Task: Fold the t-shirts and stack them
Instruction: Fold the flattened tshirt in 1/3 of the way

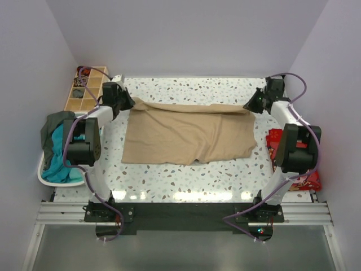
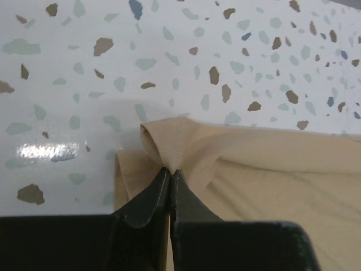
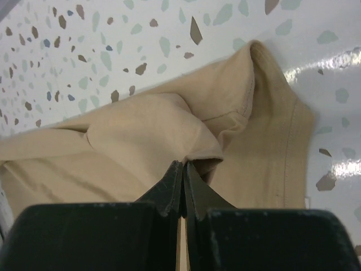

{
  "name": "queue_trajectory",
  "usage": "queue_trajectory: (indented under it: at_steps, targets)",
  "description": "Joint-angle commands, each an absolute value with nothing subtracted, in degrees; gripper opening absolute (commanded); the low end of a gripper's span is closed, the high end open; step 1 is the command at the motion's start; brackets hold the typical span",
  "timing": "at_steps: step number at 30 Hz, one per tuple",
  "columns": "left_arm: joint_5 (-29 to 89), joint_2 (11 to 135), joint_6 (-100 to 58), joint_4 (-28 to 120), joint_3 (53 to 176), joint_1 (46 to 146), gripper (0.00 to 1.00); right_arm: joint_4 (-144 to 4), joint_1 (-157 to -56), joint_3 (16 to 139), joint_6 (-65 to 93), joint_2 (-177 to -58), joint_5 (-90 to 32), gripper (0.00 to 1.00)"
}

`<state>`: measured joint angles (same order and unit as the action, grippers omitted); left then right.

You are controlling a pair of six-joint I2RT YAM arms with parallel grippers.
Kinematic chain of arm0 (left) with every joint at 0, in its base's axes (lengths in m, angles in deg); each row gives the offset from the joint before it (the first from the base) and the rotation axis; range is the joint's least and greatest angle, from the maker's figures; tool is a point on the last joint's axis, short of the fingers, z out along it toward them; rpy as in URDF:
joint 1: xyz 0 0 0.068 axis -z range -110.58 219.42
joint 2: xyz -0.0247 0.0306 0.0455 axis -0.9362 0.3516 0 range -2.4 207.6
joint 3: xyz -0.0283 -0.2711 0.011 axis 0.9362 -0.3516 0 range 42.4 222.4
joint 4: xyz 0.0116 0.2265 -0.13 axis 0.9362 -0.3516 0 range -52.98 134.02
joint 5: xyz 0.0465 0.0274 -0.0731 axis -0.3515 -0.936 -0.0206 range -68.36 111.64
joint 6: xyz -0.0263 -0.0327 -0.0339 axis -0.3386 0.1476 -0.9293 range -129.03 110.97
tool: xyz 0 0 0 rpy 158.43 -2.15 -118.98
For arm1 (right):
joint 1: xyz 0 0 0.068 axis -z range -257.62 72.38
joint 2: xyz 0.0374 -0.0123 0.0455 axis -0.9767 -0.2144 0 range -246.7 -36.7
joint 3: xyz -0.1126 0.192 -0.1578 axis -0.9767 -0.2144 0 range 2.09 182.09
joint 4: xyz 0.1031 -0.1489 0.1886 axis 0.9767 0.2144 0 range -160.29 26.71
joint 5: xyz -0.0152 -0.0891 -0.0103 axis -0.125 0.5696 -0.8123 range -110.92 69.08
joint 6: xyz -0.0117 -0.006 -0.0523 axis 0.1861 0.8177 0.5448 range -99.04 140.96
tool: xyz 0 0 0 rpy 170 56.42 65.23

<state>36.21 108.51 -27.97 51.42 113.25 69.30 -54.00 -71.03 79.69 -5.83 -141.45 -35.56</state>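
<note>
Both grippers pinch the far corners of the beige shirt (image 1: 189,132).
The left gripper (image 2: 170,171) is closed tight on a fold of cloth at the far left corner, and the right gripper (image 3: 183,164) likewise at the far right (a stitched hem shows beside its fingers). The shirt lies spread across the middle of the tabletop (image 1: 186,180), its far edge rolled over between the two. A teal shirt (image 1: 59,164) and a dark shirt (image 1: 52,125) sit in the basket (image 1: 45,176) at left.

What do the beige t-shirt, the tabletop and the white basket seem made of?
The beige t-shirt: soft matte knit cloth; it folds and shows stitched seams. The tabletop: hard, glossy, terrazzo-patterned, perhaps laminate; lamps glare off it. The white basket: probably smooth plastic.
</note>
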Motion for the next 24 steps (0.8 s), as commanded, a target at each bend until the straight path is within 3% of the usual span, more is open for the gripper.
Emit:
queue_trajectory:
  at_steps: [1, 6, 8, 10, 11, 13, 14, 15, 16, 17, 21, 24]
  targets:
    - [28.25, 105.53, -28.37, 46.67, 111.74, 68.98, 0.03, -49.47, -72.69, 77.67, -5.32, -138.57, -29.99, 0.0]
    - [21.74, 103.34, -28.8, 45.69, 109.46, 68.98, 0.02, -48.59, -74.02, 74.43, -5.67, -136.9, -24.01, 0.0]
    - [20.08, 103.68, -27.76, 44.13, 110.06, 68.98, 0.06, -48.58, -74.02, 72.76, -5.67, -136.37, -22.77, 0.0]
    - [18.22, 105.96, -27.84, 38.42, 112.35, 68.89, 0.17, -48.32, -73.93, 72.22, -5.85, -136.02, -21.8, 0.06]
    - [17.96, 106.49, -27.92, 35.7, 113.92, 68.89, 0.24, -48.32, -74.02, 71.96, -6.11, -135.84, -21.37, 0.01]
    - [14.89, 108.34, -27.92, 32.53, 116.12, 70.73, 0.35, -48.32, -74.02, 71.43, -6.73, -135.05, -21.1, 0.03]
    - [13.05, 108.52, -28.45, 30.42, 117.18, 71.17, 0.39, -48.41, -74.02, 70.65, -6.82, -134.62, -19.79, 0.08]
    - [11.38, 108.08, -28.19, 30.31, 117.19, 71.61, 0.48, -48.58, -74.02, 70.47, -6.9, -133.31, -17.78, 0.19]
    - [10.93, 107.73, -28.19, 29.53, 117.28, 71.61, 0.59, -48.41, -74.02, 70.38, -7.17, -132.77, -16.8, 0.25]
    - [10.66, 107.64, -28.19, 29.0, 117.89, 71.61, 0.64, -48.84, -74.02, 70.2, -7.34, -132.07, -16.53, 0.27]
    - [9.95, 105.98, -28.36, 28.73, 119.47, 71.61, 0.66, -52.7, -74.02, 69.5, -8.22, -129.52, -19.15, 0.44]
    - [14.67, 105.88, -28.36, 30.84, 120.79, 71.61, 0.66, -57.01, -74.02, 70.72, -7.87, -131.44, -23.2, 0.46]
